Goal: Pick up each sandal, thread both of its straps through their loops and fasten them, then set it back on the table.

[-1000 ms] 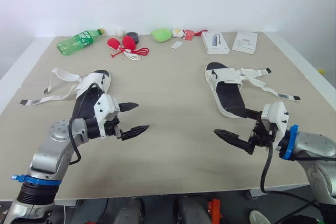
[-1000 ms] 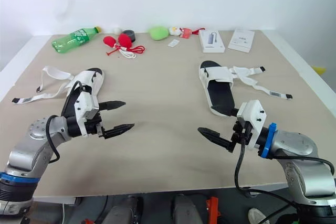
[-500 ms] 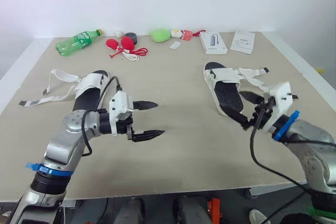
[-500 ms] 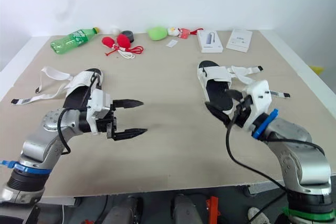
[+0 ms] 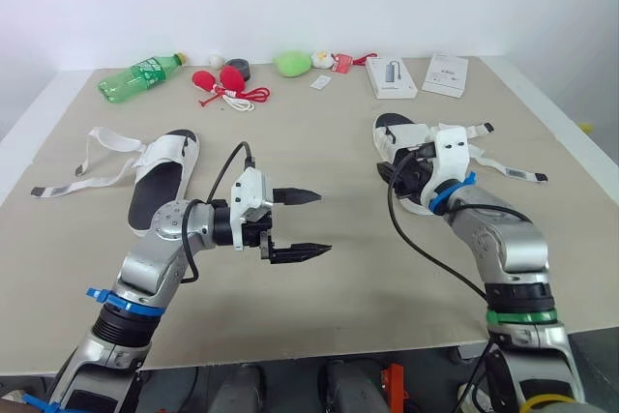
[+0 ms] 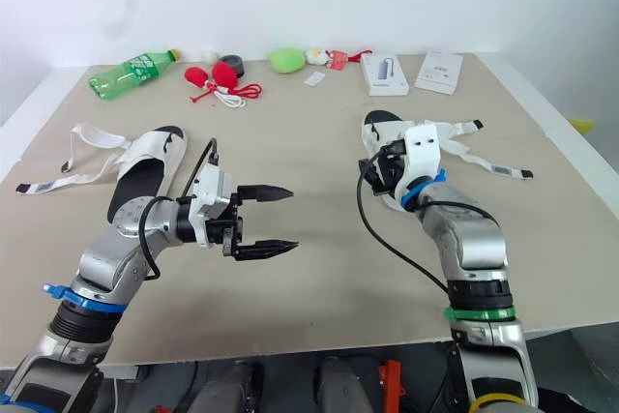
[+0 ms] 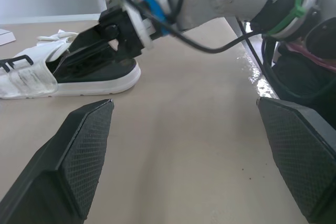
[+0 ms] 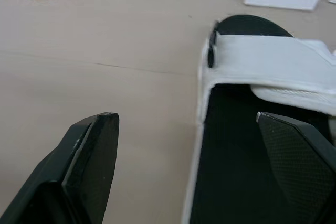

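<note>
Swinging inward from the front edge, the right gripper (image 5: 398, 177) now hovers, fingers spread, over the near end of the right sandal (image 5: 400, 135) lying flat on the table (image 5: 329, 132), likely light, stiff-soled, floppy-strapped, best pinched at the sole's rim; the left gripper (image 5: 324, 223) hangs spread mid-table.

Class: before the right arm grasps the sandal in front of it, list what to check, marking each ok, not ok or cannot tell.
1. Right gripper open: ok, fingers spread wide.
2. Lined up on the right sandal: ok, one finger over its footbed, the other over the table beside its edge.
3. Fingers touching the sandal: cannot tell.
4. Straps clear of the grasp: ok, trailing loose on the table to its right.
5. Left gripper out of the way: ok, open, over bare table to the left.
</note>
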Available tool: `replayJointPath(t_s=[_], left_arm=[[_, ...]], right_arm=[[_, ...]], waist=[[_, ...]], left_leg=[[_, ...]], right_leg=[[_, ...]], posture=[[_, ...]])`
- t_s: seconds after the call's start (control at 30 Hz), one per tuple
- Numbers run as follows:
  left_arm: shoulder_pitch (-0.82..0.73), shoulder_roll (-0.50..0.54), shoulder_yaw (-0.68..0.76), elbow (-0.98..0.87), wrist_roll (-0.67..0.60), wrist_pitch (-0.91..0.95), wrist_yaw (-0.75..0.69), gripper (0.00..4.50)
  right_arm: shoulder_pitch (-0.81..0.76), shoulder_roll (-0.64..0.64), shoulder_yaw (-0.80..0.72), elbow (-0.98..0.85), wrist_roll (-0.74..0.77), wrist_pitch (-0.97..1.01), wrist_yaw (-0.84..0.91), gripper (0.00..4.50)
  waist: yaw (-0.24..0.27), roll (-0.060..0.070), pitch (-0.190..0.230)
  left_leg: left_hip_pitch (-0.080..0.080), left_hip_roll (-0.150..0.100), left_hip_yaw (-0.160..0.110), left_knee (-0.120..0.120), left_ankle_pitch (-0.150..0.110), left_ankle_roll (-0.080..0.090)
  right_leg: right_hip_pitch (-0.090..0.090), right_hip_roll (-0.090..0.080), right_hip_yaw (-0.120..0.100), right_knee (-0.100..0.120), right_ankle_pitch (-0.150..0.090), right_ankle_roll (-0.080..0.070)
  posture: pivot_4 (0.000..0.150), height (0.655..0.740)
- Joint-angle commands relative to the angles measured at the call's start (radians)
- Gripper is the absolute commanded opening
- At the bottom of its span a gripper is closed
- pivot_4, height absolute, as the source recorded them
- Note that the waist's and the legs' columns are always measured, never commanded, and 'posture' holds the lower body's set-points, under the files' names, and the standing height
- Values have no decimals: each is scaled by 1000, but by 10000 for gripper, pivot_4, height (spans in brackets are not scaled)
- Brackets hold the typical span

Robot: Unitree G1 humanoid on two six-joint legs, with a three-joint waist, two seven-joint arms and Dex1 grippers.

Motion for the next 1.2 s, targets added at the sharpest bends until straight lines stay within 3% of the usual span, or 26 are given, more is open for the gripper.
replayJointPath(t_s=[0.03,0.33,0.63,0.93,1.03,1.2], left_arm=[[2,3,11,-34,-14,-4,1,44849],[10,-30,32,-37,-15,16,92,44849],[13,-52,53,-39,-6,72,230,44849],[10,-75,17,-35,78,65,330,44849],[10,-85,18,-44,76,80,343,45000],[6,-91,21,-39,79,83,353,45000]], right_arm=[[-59,2,-22,58,-27,-70,7,45000],[-159,52,42,308,-117,-212,54,45000],[-205,76,46,420,-157,-281,66,45000],[-284,88,47,588,-204,-397,55,45000],[-310,93,42,648,-214,-436,47,37655],[-344,93,36,739,-227,-495,44,13178]], waist=[[0,0,0],[-6,0,0],[-12,0,0],[-18,0,0],[-21,0,0],[-21,0,0]], left_leg=[[0,0,0,0,0,0],[1,2,1,0,0,0],[1,2,1,0,0,0],[1,2,1,0,0,0],[1,1,1,0,0,0],[1,2,1,0,0,0]], right_leg=[[0,0,0,0,0,0],[0,2,1,0,1,-1],[0,2,1,0,5,-7],[0,2,1,0,5,-7],[0,2,2,0,6,-7],[0,3,2,0,6,-7]], posture=[[1500,7400],[1500,7400],[1500,7400],[1500,7400],[1500,7400],[1500,7400]])
